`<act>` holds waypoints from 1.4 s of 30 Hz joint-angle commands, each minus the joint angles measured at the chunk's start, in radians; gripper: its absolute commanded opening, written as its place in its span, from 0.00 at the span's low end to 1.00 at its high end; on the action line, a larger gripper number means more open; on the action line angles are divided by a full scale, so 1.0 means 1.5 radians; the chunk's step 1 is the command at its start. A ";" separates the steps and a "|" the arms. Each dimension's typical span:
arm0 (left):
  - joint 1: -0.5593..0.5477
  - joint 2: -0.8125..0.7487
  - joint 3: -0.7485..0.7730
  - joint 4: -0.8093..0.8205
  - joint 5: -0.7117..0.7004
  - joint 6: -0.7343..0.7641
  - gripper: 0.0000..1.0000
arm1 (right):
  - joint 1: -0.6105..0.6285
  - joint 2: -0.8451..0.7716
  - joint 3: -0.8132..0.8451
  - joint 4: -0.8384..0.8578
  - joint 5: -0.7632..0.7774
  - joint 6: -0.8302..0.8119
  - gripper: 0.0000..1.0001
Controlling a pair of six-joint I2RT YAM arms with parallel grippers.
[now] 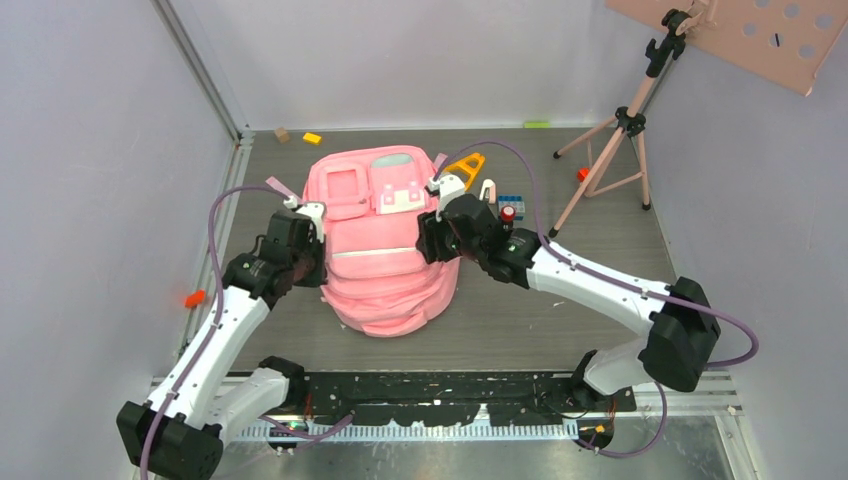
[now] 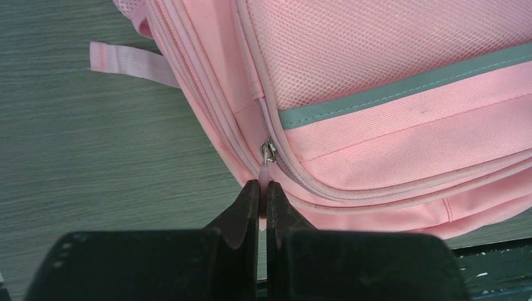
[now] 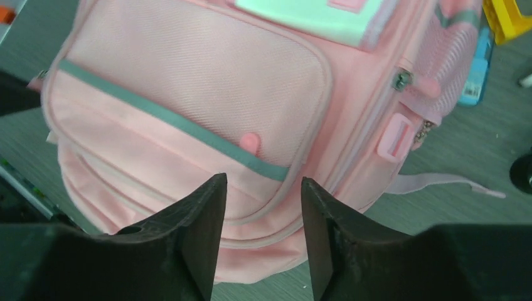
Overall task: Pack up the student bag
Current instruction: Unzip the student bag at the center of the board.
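Note:
The pink student bag lies flat in the middle of the table, front pockets up. My left gripper is at its left side, shut on a pink zipper pull of the bag's side zipper. My right gripper is at the bag's right edge; it is open and empty, hovering above the lower front pocket with its grey-green stripe. Another zipper pull and a pink buckle show on the bag's right side. A pink strap trails onto the table.
An orange-yellow object, a blue item and a red-topped piece lie right of the bag. A tripod stands at back right. Small blocks sit at the back edge; an orange piece lies by the left wall.

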 commanded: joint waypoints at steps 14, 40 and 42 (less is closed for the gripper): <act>0.013 -0.008 0.004 0.095 0.023 0.051 0.00 | 0.145 0.165 0.159 0.058 -0.060 -0.229 0.65; 0.107 0.057 0.047 0.114 0.110 0.057 0.00 | 0.215 0.148 0.114 0.071 0.038 -0.282 0.00; 0.108 0.074 0.063 0.116 0.110 0.063 0.00 | 0.219 0.138 0.104 0.068 0.034 -0.269 0.00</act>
